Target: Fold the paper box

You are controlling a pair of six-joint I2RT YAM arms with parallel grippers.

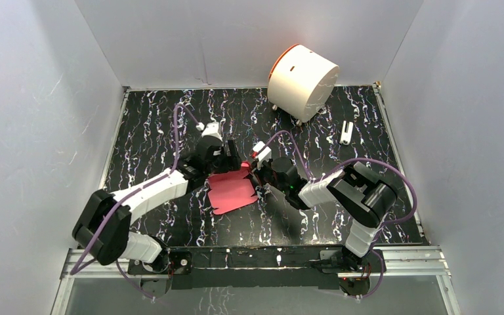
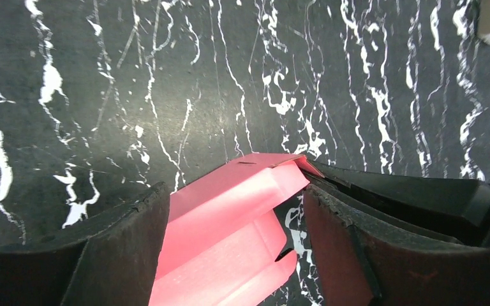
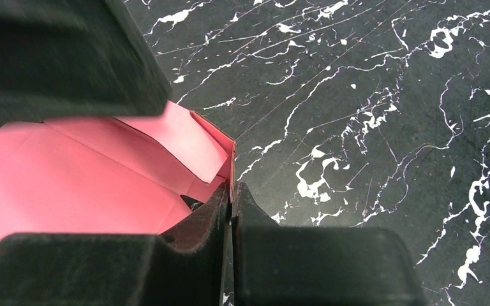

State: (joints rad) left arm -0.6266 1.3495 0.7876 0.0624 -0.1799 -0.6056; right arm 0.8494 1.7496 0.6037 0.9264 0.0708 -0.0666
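Observation:
The paper box (image 1: 231, 190) is a pink-red die-cut cardboard sheet, partly folded, lying on the black marbled table (image 1: 151, 151) between the two arms. My left gripper (image 1: 231, 157) hovers over its far edge with the jaws wide apart. In the left wrist view a raised flap of the paper box (image 2: 230, 217) lies between the fingers (image 2: 127, 255), touching neither pad clearly. My right gripper (image 1: 257, 176) is shut on the sheet's right side wall. In the right wrist view the pink edge (image 3: 232, 167) stands upright, pinched between the pads (image 3: 212, 213).
A large white cylinder with an orange rim (image 1: 302, 82) lies on its side at the back right. A small white part (image 1: 346, 132) rests to its right. Grey walls enclose the table on three sides.

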